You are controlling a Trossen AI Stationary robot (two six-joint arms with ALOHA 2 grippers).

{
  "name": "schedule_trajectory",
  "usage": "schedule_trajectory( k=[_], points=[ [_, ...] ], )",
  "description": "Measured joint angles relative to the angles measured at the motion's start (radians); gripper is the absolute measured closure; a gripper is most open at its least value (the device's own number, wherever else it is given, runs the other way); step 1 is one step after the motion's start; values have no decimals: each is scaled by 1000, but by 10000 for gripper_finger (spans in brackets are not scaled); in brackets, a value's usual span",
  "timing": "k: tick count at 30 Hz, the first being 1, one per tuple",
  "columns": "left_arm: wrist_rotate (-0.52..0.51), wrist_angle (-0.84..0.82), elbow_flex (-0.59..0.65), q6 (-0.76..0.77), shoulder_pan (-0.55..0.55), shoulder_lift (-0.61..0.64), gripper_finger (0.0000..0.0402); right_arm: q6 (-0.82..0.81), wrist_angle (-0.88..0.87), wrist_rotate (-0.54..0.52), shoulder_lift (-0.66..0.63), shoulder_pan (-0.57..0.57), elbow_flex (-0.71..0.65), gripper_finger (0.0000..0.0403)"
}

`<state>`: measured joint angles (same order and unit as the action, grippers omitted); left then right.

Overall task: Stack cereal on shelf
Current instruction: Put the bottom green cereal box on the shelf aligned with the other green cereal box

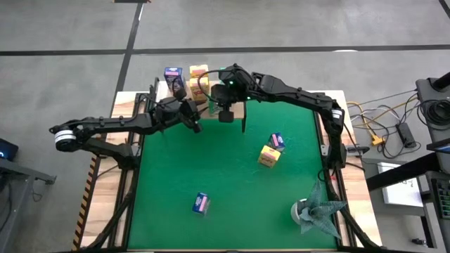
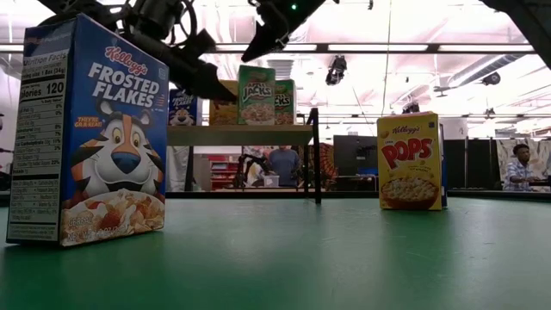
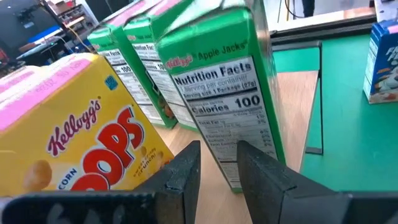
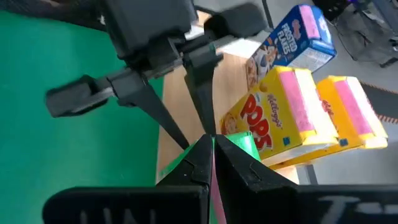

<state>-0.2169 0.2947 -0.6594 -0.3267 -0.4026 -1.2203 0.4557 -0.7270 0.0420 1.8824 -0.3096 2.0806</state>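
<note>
a blue frosted flakes box (image 2: 86, 129) stands upright on the green mat (image 1: 225, 169) at the near left, its thin printed card likely light and hollow, easy to tip and apt to dent if squeezed hard; the left pincer (image 1: 192, 121) hovers at the front edge of the wooden shelf (image 2: 241, 134), its fingers (image 3: 180, 180) parted a little with nothing between them, just before the side of a green apple jacks box (image 3: 224, 93) that stands on the shelf beside two more green boxes and a yellow corn pops box (image 3: 74, 137); the flat glossy faces look slippery, so a hold across the narrow sides, near the middle, would seem safest; the right pincer (image 1: 226, 112) hangs just beside it over the same shelf edge, pressed together, its tips over the top of a green box; whether it touches cannot be told; farther right on the table, a yellow pops box (image 2: 410, 162) stands upright with a blue box just behind it, both well apart from the shelf and not yet stacked
</note>
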Motion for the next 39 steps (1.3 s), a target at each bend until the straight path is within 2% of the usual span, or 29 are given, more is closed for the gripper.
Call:
schedule_trajectory(
  k=[13, 17, 25, 39],
  points=[
    [0, 71, 0, 3, 0, -51, 314, -14, -31, -75, -4, -2, -4, 394],
    [-6, 67, 0, 6, 0, -33, 314, 0, -64, -155, -10, -2, 30, 394],
    [-6, 66, 0, 1, 0, -22, 314, 14, -137, -250, -11, -12, 38, 394],
    [-8, 81, 0, 16, 0, -23, 314, -53, -245, -259, -17, -13, 41, 394]
  ],
)
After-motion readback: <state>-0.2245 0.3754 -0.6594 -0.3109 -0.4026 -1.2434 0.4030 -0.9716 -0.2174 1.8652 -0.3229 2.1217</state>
